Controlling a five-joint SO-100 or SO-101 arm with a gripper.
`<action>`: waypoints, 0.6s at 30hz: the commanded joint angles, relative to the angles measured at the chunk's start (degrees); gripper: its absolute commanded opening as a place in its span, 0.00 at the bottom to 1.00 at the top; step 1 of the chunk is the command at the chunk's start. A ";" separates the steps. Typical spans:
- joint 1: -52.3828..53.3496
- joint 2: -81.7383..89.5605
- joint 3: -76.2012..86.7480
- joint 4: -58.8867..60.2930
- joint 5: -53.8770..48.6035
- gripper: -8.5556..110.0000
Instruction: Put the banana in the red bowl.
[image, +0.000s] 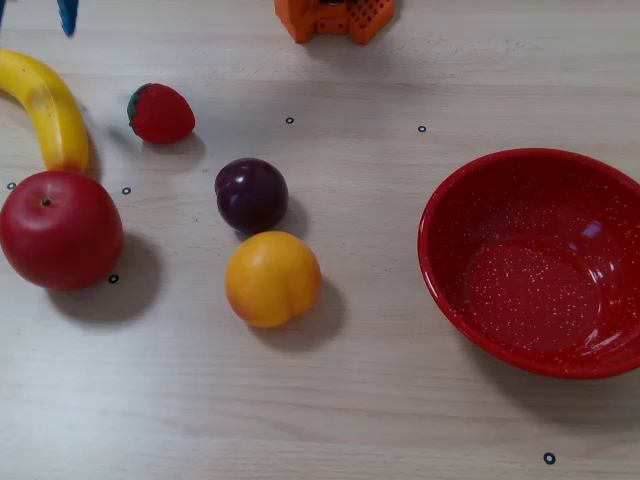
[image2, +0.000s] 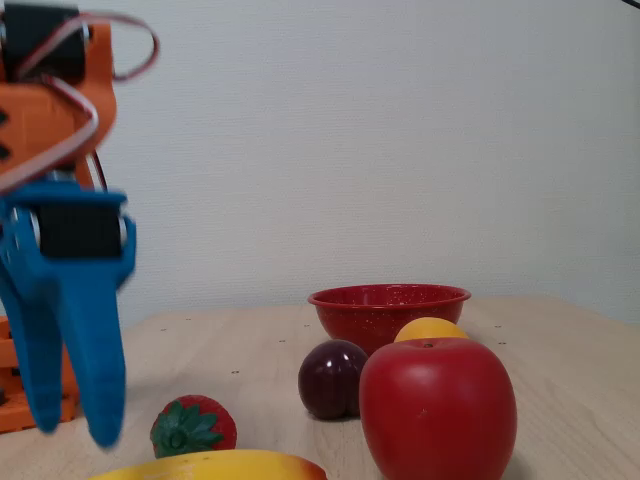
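Observation:
The yellow banana (image: 45, 105) lies at the table's far left in a fixed view, curving down to touch the red apple; its upper end runs off the frame. In the low fixed view only the banana's top edge (image2: 215, 466) shows at the bottom. The red bowl (image: 440, 270) stands empty at the right, and its rim (image2: 390, 295) shows at the back from the low camera. My blue gripper (image: 34, 10) hangs open just beyond the banana's upper end. The gripper (image2: 75, 435) points down with nothing between its fingers.
A red apple (image: 60, 230) sits against the banana's lower end. A strawberry (image: 160, 113), a dark plum (image: 251, 194) and a round yellow-orange fruit (image: 272, 278) lie between banana and bowl. The arm's orange base (image: 335, 18) stands at the far edge.

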 joint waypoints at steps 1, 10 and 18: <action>0.09 1.23 -2.11 -1.76 1.41 0.43; 3.16 -8.00 -5.01 -6.86 -1.41 0.45; 4.04 -11.69 -5.19 -9.32 -1.76 0.44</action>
